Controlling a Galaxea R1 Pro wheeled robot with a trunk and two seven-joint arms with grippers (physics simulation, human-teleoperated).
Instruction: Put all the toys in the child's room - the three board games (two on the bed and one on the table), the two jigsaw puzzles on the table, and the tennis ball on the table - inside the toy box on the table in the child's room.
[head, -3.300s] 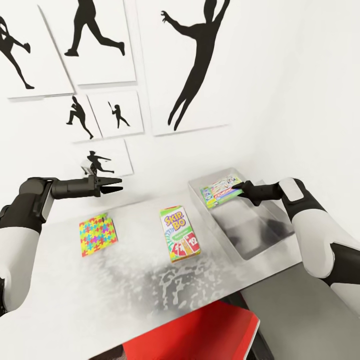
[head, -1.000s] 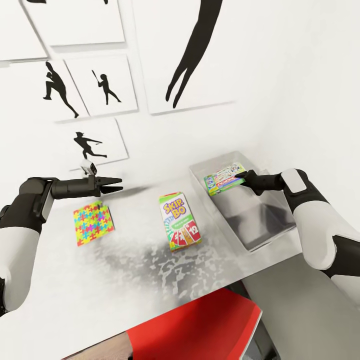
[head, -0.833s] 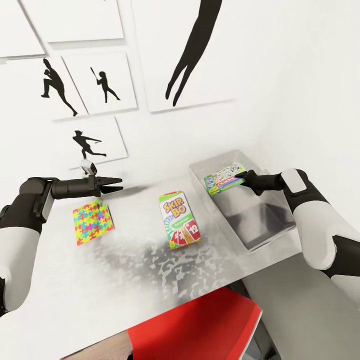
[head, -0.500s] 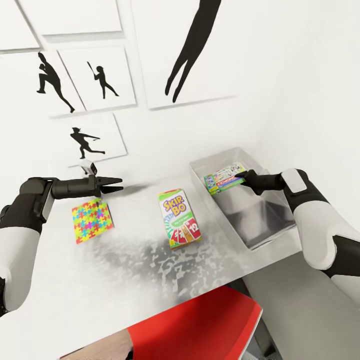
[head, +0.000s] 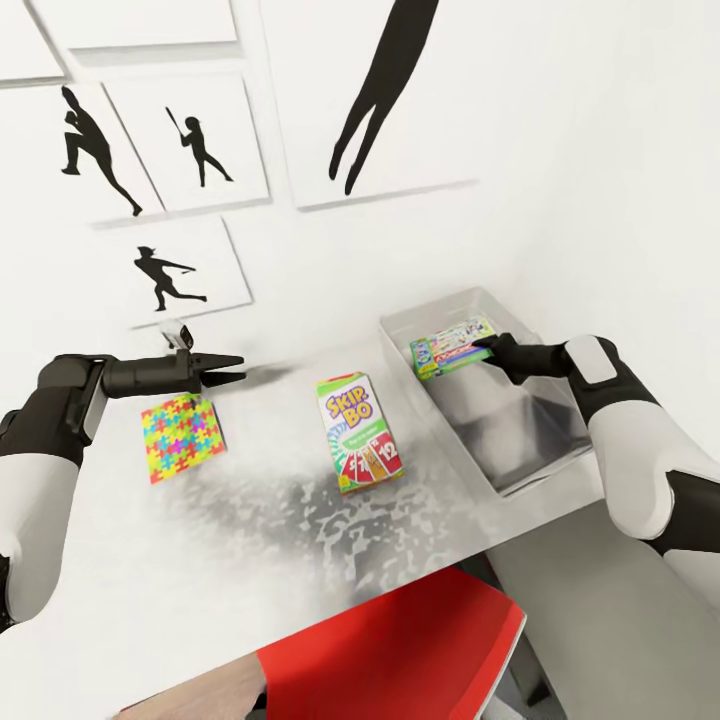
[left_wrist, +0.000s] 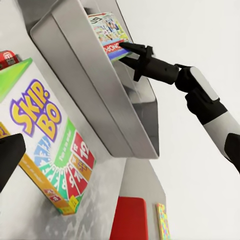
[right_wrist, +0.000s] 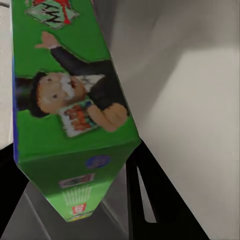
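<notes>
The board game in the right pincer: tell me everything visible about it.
The board game is a flat rectangular box, apparently printed card, with a white colourful top and a green side bearing a moustached cartoon man in a top hat. The right pincer is shut on one end, holding it tilted over the far end of the toy box. Whether its far end touches the bin's wall or floor cannot be told.

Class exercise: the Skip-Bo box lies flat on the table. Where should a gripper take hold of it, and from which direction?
Probably from above, pinching across the two long edges of the Skip-Bo box near its middle. It lies flat, face up, so only its thin sides offer grip, and bare table lies on both sides. The left gripper hovers nearer; the right gripper holds another game.
</notes>
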